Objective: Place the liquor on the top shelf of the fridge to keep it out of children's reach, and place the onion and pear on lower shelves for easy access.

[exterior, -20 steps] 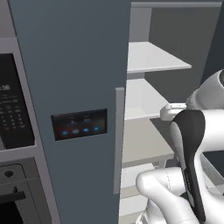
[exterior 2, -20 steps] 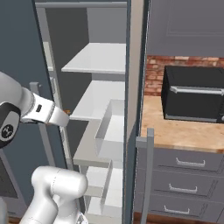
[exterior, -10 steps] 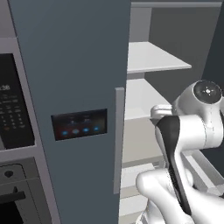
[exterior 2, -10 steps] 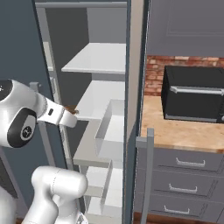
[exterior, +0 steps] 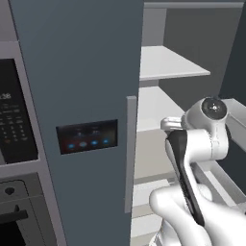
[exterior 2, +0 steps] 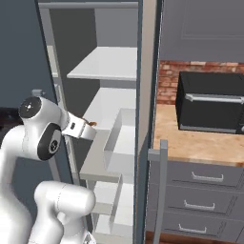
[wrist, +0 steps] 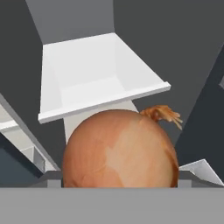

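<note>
Your gripper (exterior 2: 90, 125) is closed on the onion (wrist: 120, 148), which bulks large at 6 o'clock in the hand view with its dry root tuft toward 1 o'clock. Beyond it, at 12 o'clock, lies a white shelf (wrist: 87, 76) inside the open fridge (exterior: 77, 72). Your arm reaches into the fridge interior at mid height.

Fridge (exterior: 77, 72) interior: top shelf (exterior 2: 107, 64), white slab; lower shelves (exterior 2: 112, 107) beneath, white. Wood counter (exterior 2: 200, 145) right of fridge, black microwave (exterior 2: 212, 102) standing on it.
</note>
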